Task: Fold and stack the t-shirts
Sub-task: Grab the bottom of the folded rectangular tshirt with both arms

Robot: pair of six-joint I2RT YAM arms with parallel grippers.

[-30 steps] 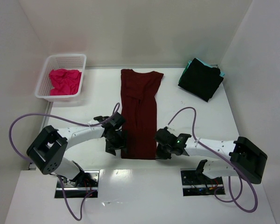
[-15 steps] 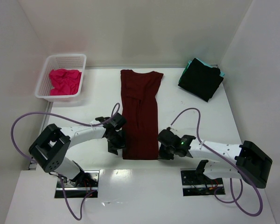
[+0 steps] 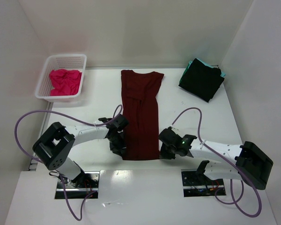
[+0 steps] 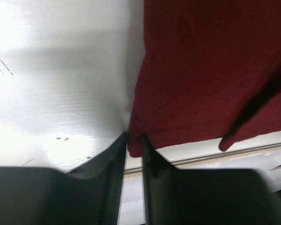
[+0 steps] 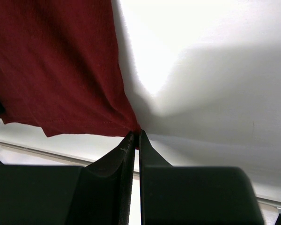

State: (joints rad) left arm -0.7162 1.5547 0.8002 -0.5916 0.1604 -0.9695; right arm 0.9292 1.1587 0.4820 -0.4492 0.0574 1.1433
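At far left, in the white lattice basket (image 3: pixel 43 86), a bright pink t-shirt (image 3: pixel 64 80), crumpled and not yet folded; next along, left end effector (image 4: pixel 135 138) narrowed onto the near-left hem corner of the dark maroon t-shirt (image 3: pixel 140 108), a tuck of cloth pinched between the tips; laid lengthwise in the middle of the bench (image 3: pixel 196 117), folded to a long strip, collar end far, hem near; right end effector (image 5: pixel 136 136) closed at the near-right hem corner, cloth meeting the tips and seemingly caught; far right, black t-shirt (image 3: pixel 201 80) folded over a teal t-shirt (image 3: pixel 220 71), the stack begun.

Judged step: carrying the hem up to the collar end; to do it well, check both pinches before lifting; raise both corners together and level; hold the hem taut between them, not stretched; travel straight away from the bases so the strip's edges line up; lay the hem square on the collar end, then release; watch for a lower layer slipping from either pinch.
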